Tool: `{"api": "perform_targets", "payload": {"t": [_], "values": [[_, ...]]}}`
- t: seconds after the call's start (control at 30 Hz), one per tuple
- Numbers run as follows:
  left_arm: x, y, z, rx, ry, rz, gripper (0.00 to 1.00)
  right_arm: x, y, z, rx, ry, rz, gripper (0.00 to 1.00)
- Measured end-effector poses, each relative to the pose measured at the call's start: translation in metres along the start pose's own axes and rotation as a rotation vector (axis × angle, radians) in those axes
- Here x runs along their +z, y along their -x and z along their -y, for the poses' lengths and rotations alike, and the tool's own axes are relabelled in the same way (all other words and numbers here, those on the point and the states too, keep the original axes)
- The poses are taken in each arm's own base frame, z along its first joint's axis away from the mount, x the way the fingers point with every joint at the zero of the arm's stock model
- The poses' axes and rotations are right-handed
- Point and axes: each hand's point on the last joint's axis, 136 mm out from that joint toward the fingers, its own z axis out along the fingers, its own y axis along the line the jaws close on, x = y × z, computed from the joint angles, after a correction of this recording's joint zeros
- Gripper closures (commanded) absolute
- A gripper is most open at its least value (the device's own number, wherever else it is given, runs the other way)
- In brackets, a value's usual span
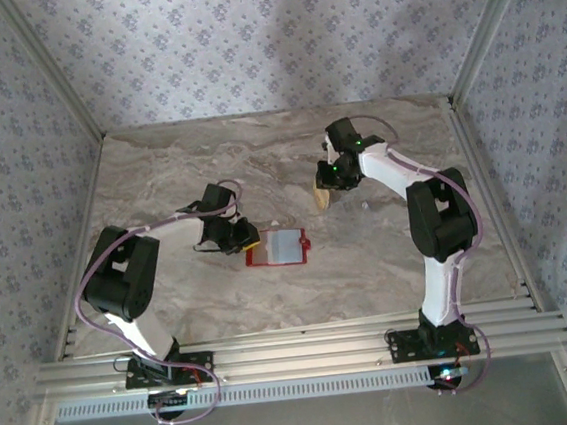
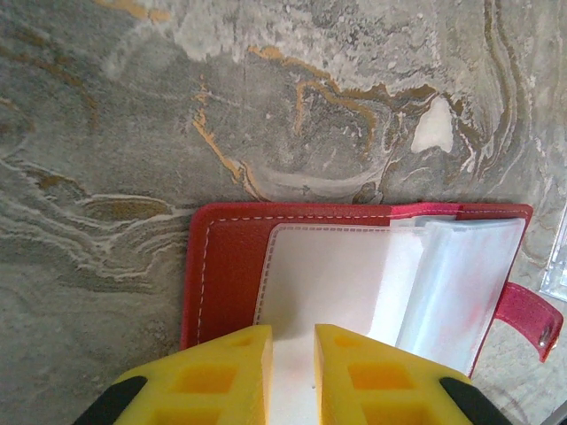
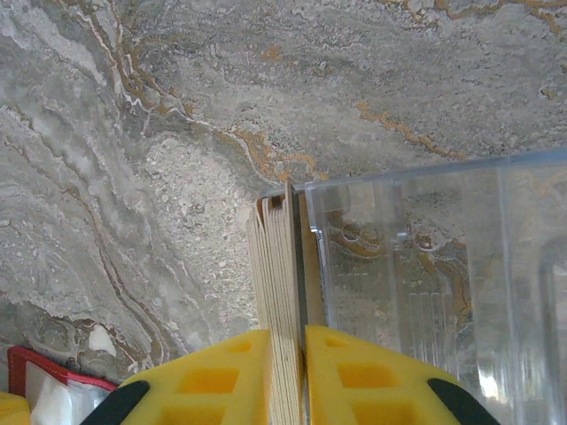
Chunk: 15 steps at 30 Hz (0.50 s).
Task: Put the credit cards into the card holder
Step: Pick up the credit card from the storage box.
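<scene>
Right end effector (image 3: 288,343) pinches credit cards (image 3: 276,266) (edge-on stack).

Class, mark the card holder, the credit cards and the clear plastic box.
card holder (image 2: 226,274), left wrist view, red leather panel.
credit cards (image 3: 280,301), right wrist view, edges of the stack.
clear plastic box (image 3: 416,283), right wrist view, transparent side wall.
</scene>
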Motion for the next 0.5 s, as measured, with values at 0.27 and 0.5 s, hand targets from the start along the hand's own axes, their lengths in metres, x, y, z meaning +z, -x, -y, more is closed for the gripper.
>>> {"api": "perform_targets", "payload": {"t": [0.27,0.5], "values": [[0.000,0.000,0.000,0.000,0.000,0.000,0.81,-0.001,0.001,0.000,-0.001,0.001,0.003,0.86],[0.000,0.000,-0.001,-0.001,0.001,0.000,0.81,-0.014,0.009,0.003,-0.007,-0.040,0.049,0.91]]}}
